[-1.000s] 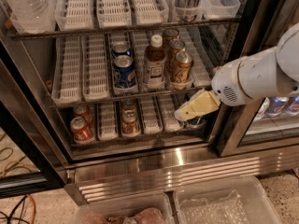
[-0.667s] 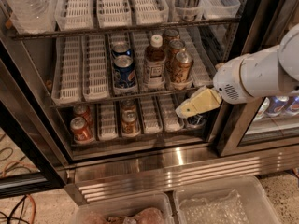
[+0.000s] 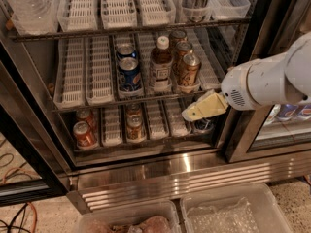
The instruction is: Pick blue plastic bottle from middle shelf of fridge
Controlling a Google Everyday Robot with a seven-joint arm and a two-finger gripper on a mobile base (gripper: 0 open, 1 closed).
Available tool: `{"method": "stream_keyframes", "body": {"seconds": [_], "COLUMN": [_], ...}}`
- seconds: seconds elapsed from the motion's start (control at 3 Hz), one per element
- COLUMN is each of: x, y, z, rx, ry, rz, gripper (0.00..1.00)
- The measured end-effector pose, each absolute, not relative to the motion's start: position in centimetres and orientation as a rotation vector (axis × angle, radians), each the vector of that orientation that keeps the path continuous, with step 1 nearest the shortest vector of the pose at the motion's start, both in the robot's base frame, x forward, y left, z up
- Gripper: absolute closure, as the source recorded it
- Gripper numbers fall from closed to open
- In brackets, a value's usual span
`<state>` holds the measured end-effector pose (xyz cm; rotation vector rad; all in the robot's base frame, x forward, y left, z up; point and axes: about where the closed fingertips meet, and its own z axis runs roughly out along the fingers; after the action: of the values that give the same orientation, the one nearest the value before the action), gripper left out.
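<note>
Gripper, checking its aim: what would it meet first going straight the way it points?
The gripper, below the middle shelf, points left and slightly down: likely the lower rack's white lanes first; depth unclear.

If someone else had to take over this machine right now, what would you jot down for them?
Gripper: at the fridge, low on the right, below and to the right of the blue plastic bottle, not touching it.
Bottle: upright on the middle shelf, between the blue cans and the gold-brown cans.
Done: arm brought up to the shelves.
Left: reach the bottle, grip it, lift it out.
</note>
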<state>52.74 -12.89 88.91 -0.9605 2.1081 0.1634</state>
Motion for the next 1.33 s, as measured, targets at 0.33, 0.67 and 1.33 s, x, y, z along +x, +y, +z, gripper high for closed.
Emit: {"method": "stream_keyframes", "body": {"seconds": [0.33,0.67,1.33], "x": [53.3,54.2,54.5], "y": [-12.5,-11.1,-10.9], "z": [86.4,83.0,83.4], "rx": [-0.883,-0.764,-0.673], "ry": [2.116,2.122,2.124], "rz": [0.066,0.098,0.135], "gripper": [0.00,0.00,0.00]}}
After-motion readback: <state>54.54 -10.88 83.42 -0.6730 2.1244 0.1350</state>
